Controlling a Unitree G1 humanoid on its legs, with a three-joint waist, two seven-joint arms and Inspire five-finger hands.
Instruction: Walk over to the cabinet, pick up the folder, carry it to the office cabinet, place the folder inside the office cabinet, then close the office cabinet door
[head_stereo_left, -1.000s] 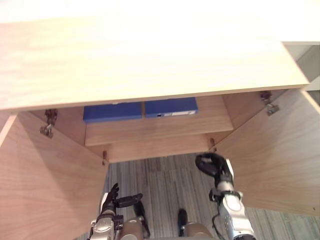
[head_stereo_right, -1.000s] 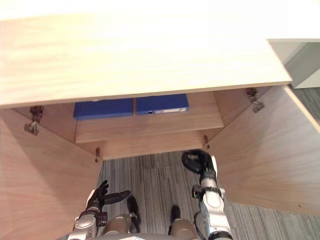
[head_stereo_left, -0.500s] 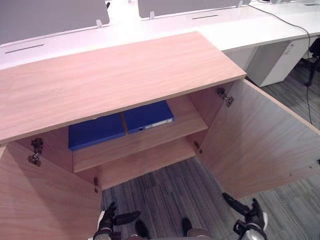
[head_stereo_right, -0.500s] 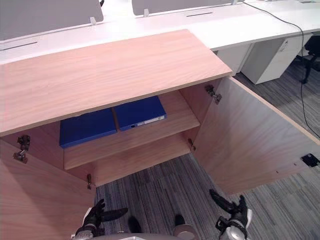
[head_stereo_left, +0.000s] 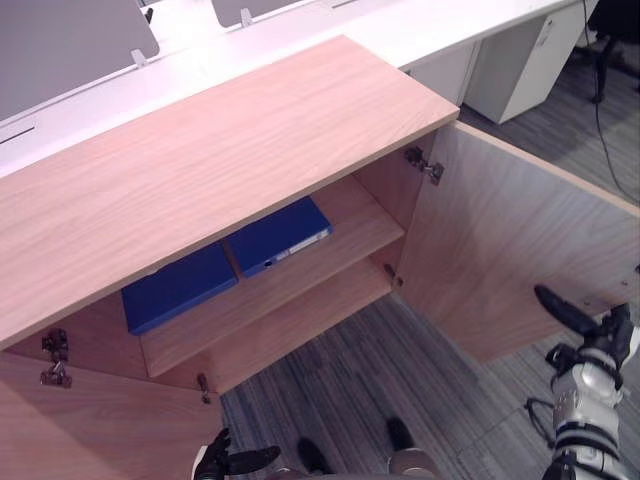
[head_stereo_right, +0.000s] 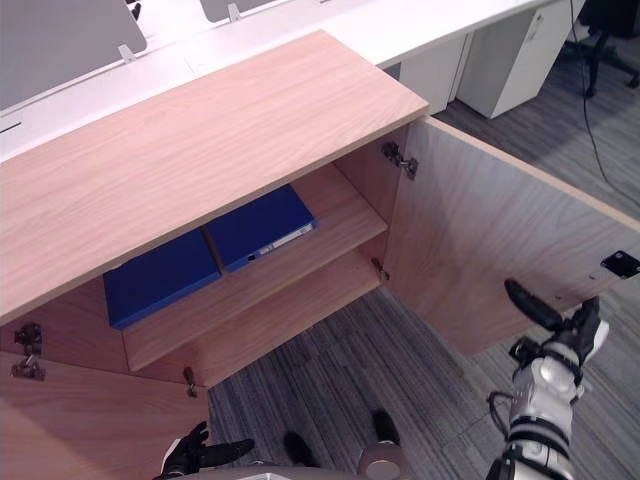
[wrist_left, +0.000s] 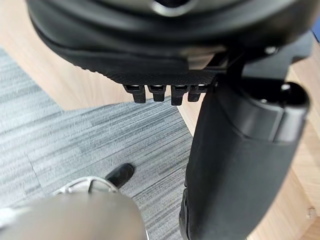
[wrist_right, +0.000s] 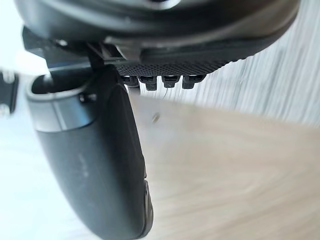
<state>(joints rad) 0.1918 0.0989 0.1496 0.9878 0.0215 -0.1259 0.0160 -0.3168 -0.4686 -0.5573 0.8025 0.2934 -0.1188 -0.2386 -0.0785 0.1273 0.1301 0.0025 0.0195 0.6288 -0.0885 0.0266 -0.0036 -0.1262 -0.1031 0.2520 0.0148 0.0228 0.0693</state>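
- The cabinet (head_stereo_left: 200, 170) stands with both doors swung wide; its pale wood top runs across the head views.
- Two blue folders lie flat side by side on the upper shelf (head_stereo_left: 345, 240), touching or nearly so.
- The right folder (head_stereo_left: 275, 235) has a white label on the edge facing outward; the left folder (head_stereo_left: 178, 288) sits partly under the cabinet top.
- Neither hand holds a folder; both folders are inside the cabinet.
- The right hand (head_stereo_right: 565, 330) is raised at the outer end of the right door (head_stereo_left: 510, 250), fingers straight and relaxed, gripping nothing. One finger lies across the door's inner face. Its wrist view shows pale wood close past the fingers, but I cannot tell whether they touch it.
- The left hand (head_stereo_left: 222, 462) hangs low by the left door (head_stereo_left: 90, 430), fingers spread and thumb out, empty.
- A metal hinge (head_stereo_left: 423, 165) sits at the top inner corner of the right door.
- A small black fitting (head_stereo_right: 620, 263) is near that door's outer edge.
- The lower shelf (head_stereo_left: 300, 325) is bare wood.
- Grey striped carpet (head_stereo_left: 400, 370) covers the floor in front.
- Behind the cabinet is a white bench (head_stereo_left: 420, 25) with grey screens (head_stereo_left: 60, 40).
- A white drawer unit (head_stereo_left: 510, 60) stands beneath the bench.
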